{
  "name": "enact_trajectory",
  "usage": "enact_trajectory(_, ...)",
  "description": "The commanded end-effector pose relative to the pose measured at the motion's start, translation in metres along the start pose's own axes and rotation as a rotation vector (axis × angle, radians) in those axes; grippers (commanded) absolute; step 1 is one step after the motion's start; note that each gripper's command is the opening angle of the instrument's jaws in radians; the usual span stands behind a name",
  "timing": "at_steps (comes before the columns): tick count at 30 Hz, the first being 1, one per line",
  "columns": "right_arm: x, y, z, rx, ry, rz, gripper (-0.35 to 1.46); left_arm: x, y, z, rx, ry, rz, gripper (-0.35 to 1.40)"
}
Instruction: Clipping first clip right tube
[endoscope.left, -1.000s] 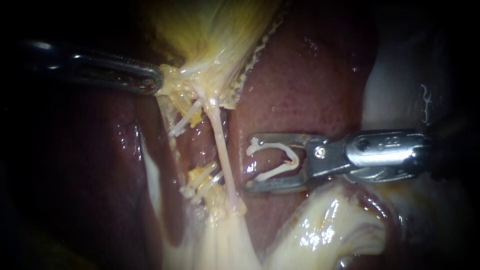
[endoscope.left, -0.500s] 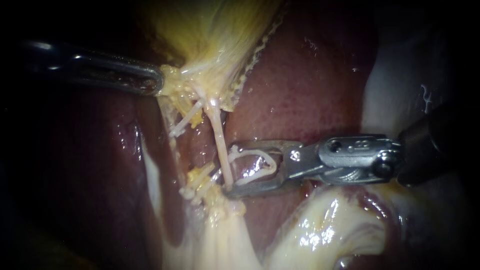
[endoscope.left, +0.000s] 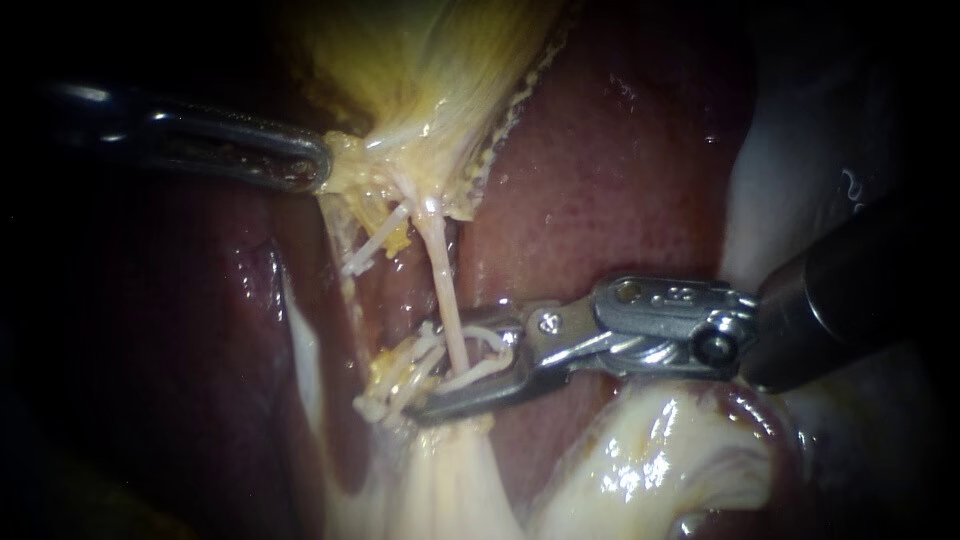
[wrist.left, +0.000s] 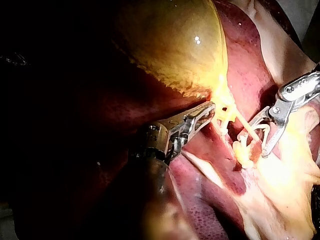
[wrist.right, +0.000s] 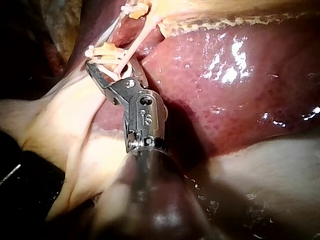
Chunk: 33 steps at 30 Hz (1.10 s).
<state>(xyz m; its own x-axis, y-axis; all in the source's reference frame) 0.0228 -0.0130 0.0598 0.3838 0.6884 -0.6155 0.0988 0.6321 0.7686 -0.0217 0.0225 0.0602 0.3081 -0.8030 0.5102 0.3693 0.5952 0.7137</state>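
Note:
The right tube (endoscope.left: 440, 270) is a thin pale strand running down from the yellow gallbladder (endoscope.left: 430, 70) over the liver (endoscope.left: 600, 170). My right instrument (endoscope.left: 425, 370) comes in from the right with its jaws standing apart and a white clip (endoscope.left: 487, 335) seated between them. The clip straddles the right tube low down, one arm on each side. In the right wrist view the tube (wrist.right: 131, 47) crosses between the same jaws (wrist.right: 112, 67). My left instrument (endoscope.left: 315, 165) is shut on the gallbladder's yellow neck tissue and holds it taut; its jaws (wrist.left: 205, 112) also show in the left wrist view.
Short white strands (endoscope.left: 370, 245) and a white and yellow clump (endoscope.left: 395, 375) lie just left of the right tube, against the right instrument's jaw tips. Glistening pale tissue (endoscope.left: 650, 460) bulges below the right instrument's shaft. Dark liver fills the left side.
My right instrument has advanced leftward with the clip, from clear of the tube to having the tube between the clip's arms. The left instrument has held still.

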Motion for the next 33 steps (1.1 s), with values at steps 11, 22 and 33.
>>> enact_trajectory(11,0.0006,-0.0030,-0.0001,0.087,0.008,0.028,0.47,0.0002,0.0000,0.0001,-0.001,0.000,0.001,-0.35)
enact_trajectory(22,0.0006,-0.0030,-0.0001,0.095,0.005,0.043,0.27,0.0002,0.0000,0.0001,-0.002,-0.001,0.001,-0.35)
enact_trajectory(33,0.0005,-0.0029,-0.0002,0.095,-0.009,0.142,-0.22,0.0002,0.0000,0.0002,-0.002,-0.001,0.001,-0.35)
